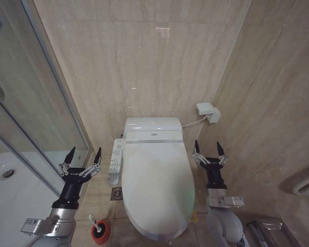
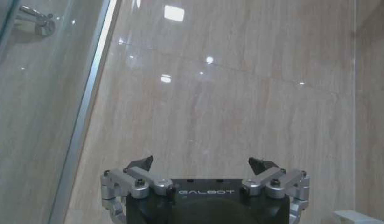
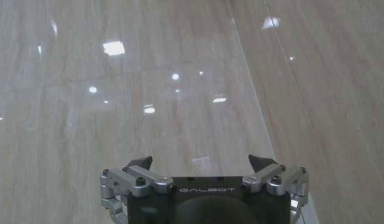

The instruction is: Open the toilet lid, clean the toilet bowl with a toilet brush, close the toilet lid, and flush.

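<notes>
The toilet lid [image 1: 155,182] lies shut, flat over the toilet bowl [image 1: 171,237], of which only a thin white rim edge peeks out under the lid's near end. Behind the lid sits the white tank housing [image 1: 153,129], against the beige tiled wall [image 1: 144,56].

The left gripper [image 1: 84,156] hangs in the air to the left of the lid, beside the long white button panel [image 1: 115,162] that runs along the lid's left edge. Its two dark fingers stand spread wide apart with nothing between them; in the left wrist view the same gripper [image 2: 205,164] faces bare wall tile, its fingertips well apart, with the glass shower door [image 2: 30,116] off to one side.

The right gripper [image 1: 209,148] hangs to the right of the lid, level with its rear half and close to the side wall. Its fingers are also parted and hold nothing; in the right wrist view the gripper [image 3: 202,162] points at the tiled wall corner.

The toilet brush [image 1: 97,226] stands upright in its small red cup holder [image 1: 100,232] on the floor, left of the lid's near end and just beside the left arm. A floor drain [image 1: 116,193] lies between the brush and the lid. A white wall box [image 1: 208,111] with a cable is fixed right of the tank
</notes>
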You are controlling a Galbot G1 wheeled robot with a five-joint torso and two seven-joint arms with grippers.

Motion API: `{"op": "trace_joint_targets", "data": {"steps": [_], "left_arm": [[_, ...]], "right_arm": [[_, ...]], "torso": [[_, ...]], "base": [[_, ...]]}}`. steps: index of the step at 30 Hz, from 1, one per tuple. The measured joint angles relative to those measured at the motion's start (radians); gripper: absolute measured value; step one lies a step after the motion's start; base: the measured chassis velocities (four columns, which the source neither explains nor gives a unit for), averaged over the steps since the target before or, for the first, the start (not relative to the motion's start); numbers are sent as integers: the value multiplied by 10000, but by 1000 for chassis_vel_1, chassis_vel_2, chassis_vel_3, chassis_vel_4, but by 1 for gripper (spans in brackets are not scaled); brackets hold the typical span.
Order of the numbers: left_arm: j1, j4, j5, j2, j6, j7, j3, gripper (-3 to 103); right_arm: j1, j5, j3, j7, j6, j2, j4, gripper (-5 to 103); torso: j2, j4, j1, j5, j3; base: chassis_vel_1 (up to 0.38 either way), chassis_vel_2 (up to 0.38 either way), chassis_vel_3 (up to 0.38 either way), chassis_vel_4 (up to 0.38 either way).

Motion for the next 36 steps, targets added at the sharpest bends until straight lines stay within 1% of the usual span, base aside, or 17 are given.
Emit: {"op": "trace_joint_targets", "data": {"steps": [4,10,13,15,23,26,30,36], "left_arm": [[16,-12,0,0,6,14,-13,100],[32,-56,-27,26,7,23,-40,100],[39,-62,-47,38,7,5,-43,100],[35,-61,-70,46,6,-23,-54,100],[-30,7,-142,133,4,-42,-141,100],[-8,9,-171,134,2,-40,-146,100],[47,-41,-175,102,-23,-21,-138,100],[98,-26,-172,78,-119,9,-132,100]], "right_arm": [[-43,-23,0,-1,12,32,34,100],[-99,-49,7,1,28,67,71,100],[-115,-52,12,2,30,76,84,100],[-144,-66,13,0,42,94,93,100],[-164,-103,3,-3,68,138,87,100],[-155,-73,22,-141,86,160,66,100],[-162,311,53,-408,96,169,66,100],[-158,389,86,-588,112,162,28,100]], "torso": [[0,1,0,0,0],[0,-4,0,1,0],[0,-3,1,0,0],[0,2,1,0,0],[0,-1,0,0,0],[0,0,0,0,0],[0,0,0,0,0],[0,-1,0,0,0]], "base": [[0,0,0,0],[-12,-10,-18,-13],[0,0,0,0],[0,0,0,0],[0,0,0,0],[0,0,0,0],[0,0,0,0],[0,0,0,0]]}}
